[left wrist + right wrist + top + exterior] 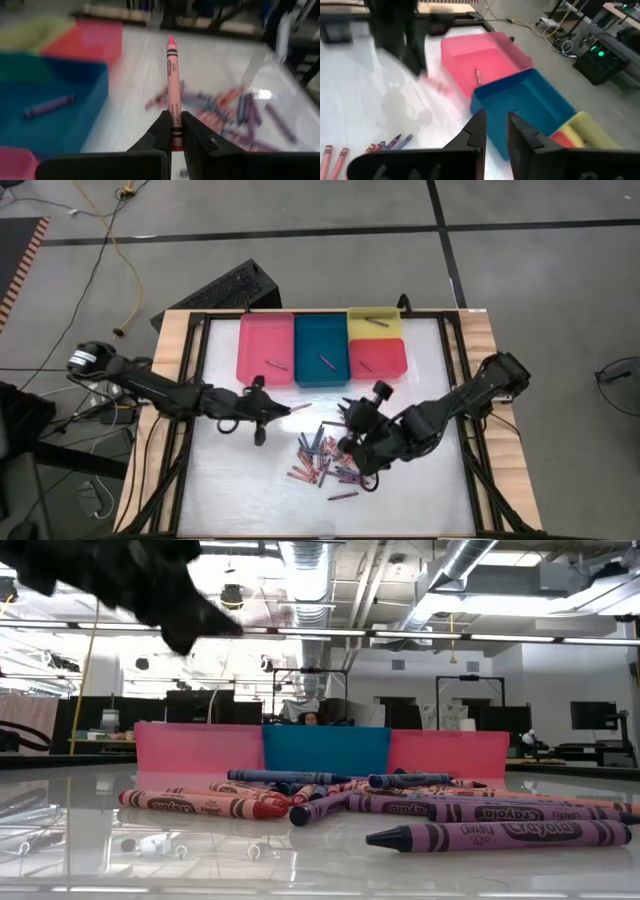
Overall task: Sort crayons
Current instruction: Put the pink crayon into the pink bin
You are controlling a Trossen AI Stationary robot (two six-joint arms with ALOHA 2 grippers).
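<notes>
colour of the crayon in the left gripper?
Pink crayon, shut in the left gripper; clearest in the left wrist view.

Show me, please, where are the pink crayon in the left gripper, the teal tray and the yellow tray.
pink crayon (172, 85), left wrist view, middle of its wrapper.
teal tray (321, 340), high view, bare floor.
yellow tray (362, 330), high view, bare floor.

Brand lettering on crayon wrappers

In the low view, "Crayola" can be read on the wrapper of the purple crayon (500, 835) lying nearest at about 4 o'clock, and again on the purple crayon behind it (470, 808); print on the pink crayon (173, 90) in the left wrist view is too small to read.
</notes>
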